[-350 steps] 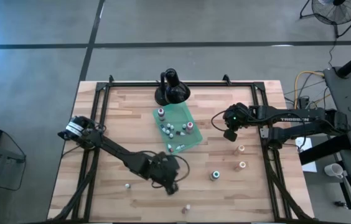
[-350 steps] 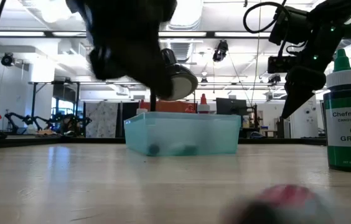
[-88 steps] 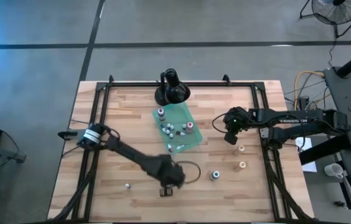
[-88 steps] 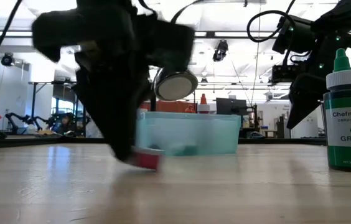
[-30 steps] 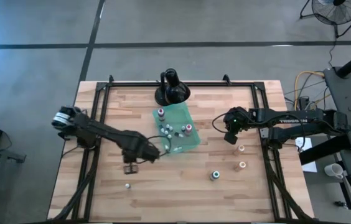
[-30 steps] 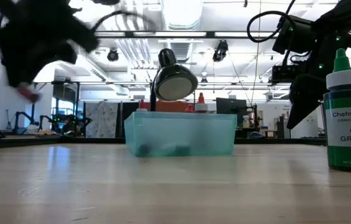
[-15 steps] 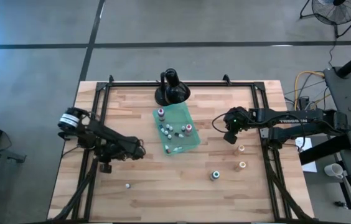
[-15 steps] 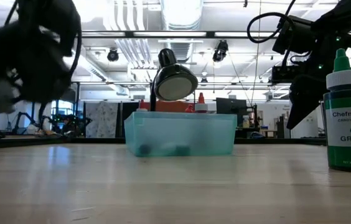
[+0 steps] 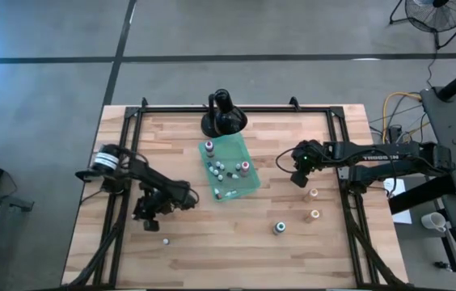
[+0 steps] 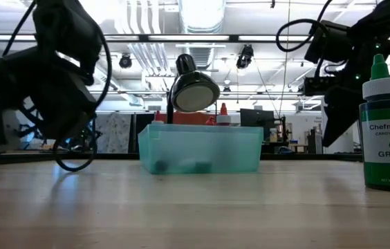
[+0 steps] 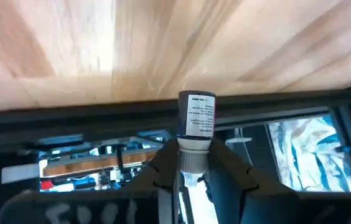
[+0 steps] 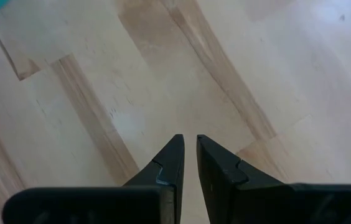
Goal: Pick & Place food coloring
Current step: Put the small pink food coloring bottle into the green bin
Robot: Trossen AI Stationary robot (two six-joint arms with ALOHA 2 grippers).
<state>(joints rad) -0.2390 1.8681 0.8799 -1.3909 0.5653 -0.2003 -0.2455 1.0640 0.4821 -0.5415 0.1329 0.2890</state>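
Left wrist view: a small food coloring bottle [image 11: 196, 121] with a white label is pinched at its cap end by the left claw [image 11: 194, 163].
Left claw: over the left side of the worktop [image 9: 212, 242], left of the teal tray [image 9: 250, 184].
Tray: several little bottles [image 9: 224, 170] stand inside it.
Loose bottles: a green one [image 9: 279, 229] and two pale-capped ones [image 9: 314, 204] on the worktop's right part; one tiny bottle [image 9: 165, 241] near the left claw.
Right claw [image 9: 299, 179]: nearly shut, empty, right of the tray.
Black stand [image 9: 223, 117]: behind the tray.
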